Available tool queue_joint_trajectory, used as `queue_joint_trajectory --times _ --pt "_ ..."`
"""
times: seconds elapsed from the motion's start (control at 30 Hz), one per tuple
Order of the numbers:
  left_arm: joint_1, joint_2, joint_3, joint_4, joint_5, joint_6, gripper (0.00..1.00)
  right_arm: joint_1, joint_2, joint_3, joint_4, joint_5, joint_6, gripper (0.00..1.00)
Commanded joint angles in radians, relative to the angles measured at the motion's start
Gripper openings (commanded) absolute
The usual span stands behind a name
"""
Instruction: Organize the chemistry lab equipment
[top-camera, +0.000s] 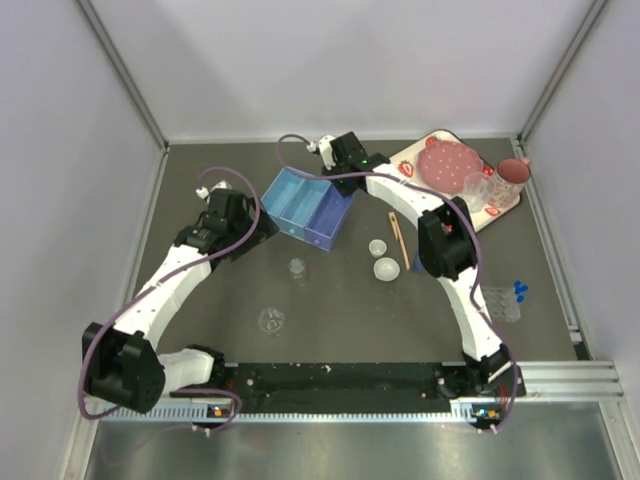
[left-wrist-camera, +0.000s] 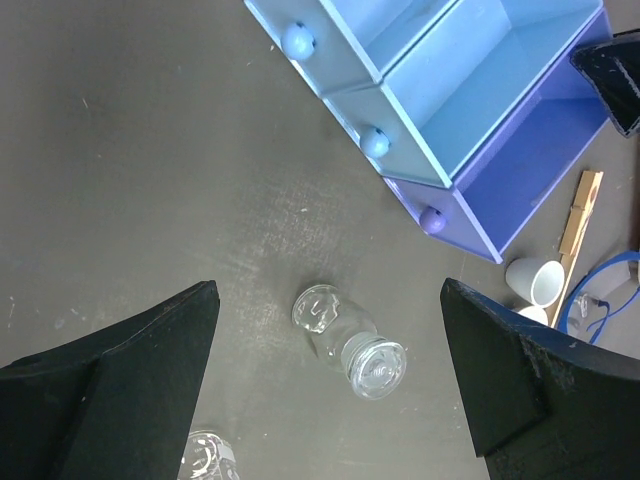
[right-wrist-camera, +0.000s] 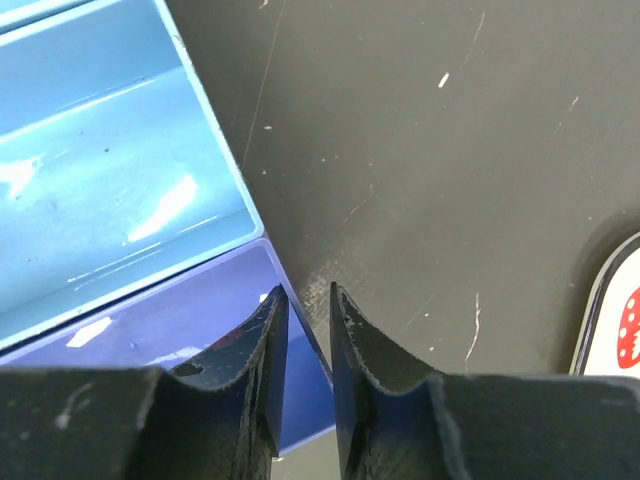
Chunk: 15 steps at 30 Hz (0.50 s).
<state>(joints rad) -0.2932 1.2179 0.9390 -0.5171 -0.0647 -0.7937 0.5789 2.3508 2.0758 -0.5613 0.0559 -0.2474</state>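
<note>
A small clear glass bottle with a stopper (left-wrist-camera: 347, 342) stands upright on the dark table; it also shows in the top view (top-camera: 297, 267). My left gripper (left-wrist-camera: 330, 292) is wide open above it, one finger on each side, touching nothing. A second clear glass piece (top-camera: 271, 320) lies nearer the arm bases. My right gripper (right-wrist-camera: 307, 292) is shut on the far wall of the purple compartment (right-wrist-camera: 170, 325) of a blue three-part organizer box (top-camera: 305, 208). Tan wooden tongs (top-camera: 398, 235) lie right of the box. A clear well rack (top-camera: 500, 303) and small blue pieces (top-camera: 520, 290) sit at the right.
Two small white cups (top-camera: 377, 247) (top-camera: 386, 268) stand next to the tongs. A white strawberry-print tray (top-camera: 412, 160) with a pink plate and glasses is at the back right. Grey walls close in the table on three sides.
</note>
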Motion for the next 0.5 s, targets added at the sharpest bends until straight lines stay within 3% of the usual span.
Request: queue_joint_trajectory --times 0.0,0.17,0.23,0.47 --pt "0.009 -0.055 -0.011 0.042 0.009 0.013 0.98 0.039 -0.03 -0.034 0.0 0.018 0.057 0.18" --pt "0.009 -0.08 -0.034 0.046 0.005 0.021 0.98 0.09 -0.091 -0.141 0.001 0.073 0.056 0.12" --pt "0.009 -0.083 -0.043 0.046 0.008 0.019 0.98 0.105 -0.12 -0.195 0.001 0.09 0.071 0.0" --pt "0.009 -0.093 -0.062 0.055 0.019 0.021 0.97 0.124 -0.212 -0.351 0.02 0.09 0.106 0.0"
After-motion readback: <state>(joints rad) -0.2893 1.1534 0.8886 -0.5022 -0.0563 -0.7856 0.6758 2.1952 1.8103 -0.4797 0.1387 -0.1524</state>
